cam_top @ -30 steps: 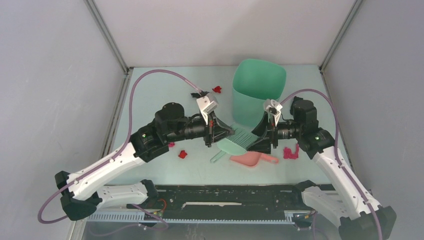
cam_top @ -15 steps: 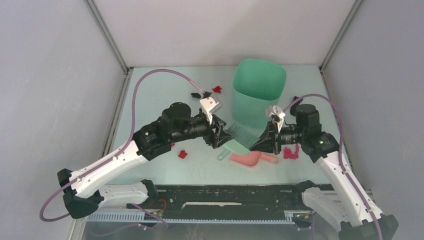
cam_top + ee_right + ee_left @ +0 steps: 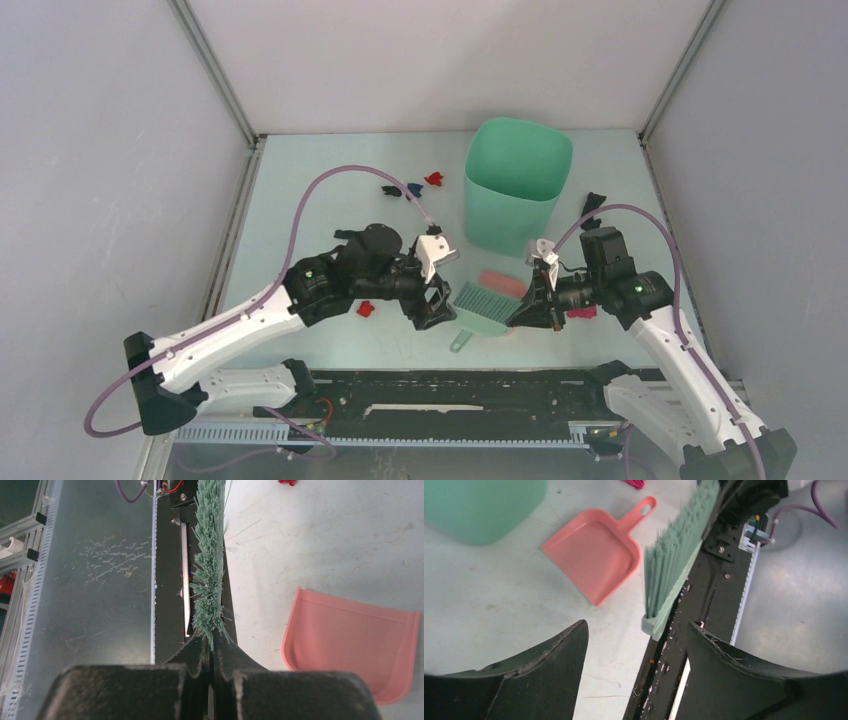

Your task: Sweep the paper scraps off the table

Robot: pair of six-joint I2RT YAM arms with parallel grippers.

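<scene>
The green hand brush (image 3: 481,308) lies between both grippers near the table's (image 3: 320,210) front edge. My right gripper (image 3: 521,310) is shut on its bristles (image 3: 209,580); in the right wrist view that gripper (image 3: 210,647) pinches the tuft's end. My left gripper (image 3: 440,305) stands open just left of the brush (image 3: 674,565), and nothing sits between that gripper's (image 3: 637,625) jaws. Paper scraps: a red one (image 3: 365,309) under the left arm, a magenta one (image 3: 581,313) by the right wrist, and red, blue and black ones (image 3: 412,187) far left of the bin.
The pink dustpan (image 3: 502,283) lies flat behind the brush, seen whole in the left wrist view (image 3: 594,565). The tall mint-green bin (image 3: 515,185) stands at the back centre. A black bit (image 3: 594,199) lies right of it. The black front rail (image 3: 450,390) runs just below the brush.
My left gripper has let go of the brush and opened. My right gripper has shut on the bristles. Both arms and the brush have come toward the near edge; the dustpan now shows behind the brush.
</scene>
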